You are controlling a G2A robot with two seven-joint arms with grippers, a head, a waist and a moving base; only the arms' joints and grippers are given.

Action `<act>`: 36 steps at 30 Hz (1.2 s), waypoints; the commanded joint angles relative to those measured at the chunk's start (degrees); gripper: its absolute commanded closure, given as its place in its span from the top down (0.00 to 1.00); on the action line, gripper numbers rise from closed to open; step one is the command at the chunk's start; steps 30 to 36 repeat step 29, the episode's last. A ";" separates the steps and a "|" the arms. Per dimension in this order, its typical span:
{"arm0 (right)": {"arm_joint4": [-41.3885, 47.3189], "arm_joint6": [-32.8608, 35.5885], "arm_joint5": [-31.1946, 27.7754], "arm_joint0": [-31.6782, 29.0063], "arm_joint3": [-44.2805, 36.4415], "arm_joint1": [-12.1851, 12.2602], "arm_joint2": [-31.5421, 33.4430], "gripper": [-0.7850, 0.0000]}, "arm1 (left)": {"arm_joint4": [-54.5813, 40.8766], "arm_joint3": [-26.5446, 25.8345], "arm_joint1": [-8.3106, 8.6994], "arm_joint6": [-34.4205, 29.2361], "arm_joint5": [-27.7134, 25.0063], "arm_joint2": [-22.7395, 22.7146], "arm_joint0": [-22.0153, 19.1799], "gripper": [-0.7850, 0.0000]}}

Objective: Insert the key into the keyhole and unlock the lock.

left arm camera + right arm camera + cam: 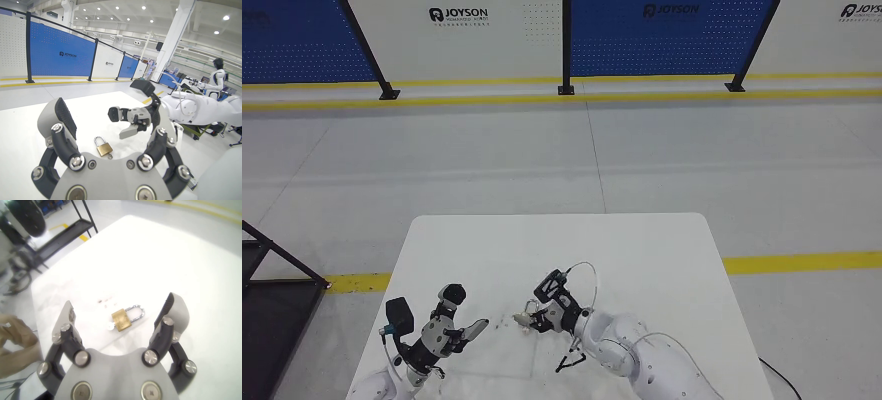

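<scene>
Both claws are open and hold nothing.

Left claw (107,111): over the near-left of the desk (642,250), fingers (65,117) spread wide, ribbed pads facing in.

Right claw (120,302): just right of the left one, low over the near-middle of the desk, jaws well apart. One finger has a black pad, the other shows its grey back.

Lock (103,147): lies flat on the desk between my two claws, nearer the right one, touching neither. It has a brass body and a silver shackle (139,312). The shackle looks seated in the body, but I cannot tell for sure.

Key (111,326): stuck into the base of the lock, with its small silver head poking out onto the desk. The key end faces my left claw and the shackle end points away from it.

A black rack (267,265) stands off the desk's left edge.
</scene>
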 commanded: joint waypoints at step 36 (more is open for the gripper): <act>-4.47 -14.95 -8.40 -20.99 -22.19 6.93 26.73 1.00 | 0.95 -0.80 -0.20 -2.43 3.77 -0.12 -1.13 1.00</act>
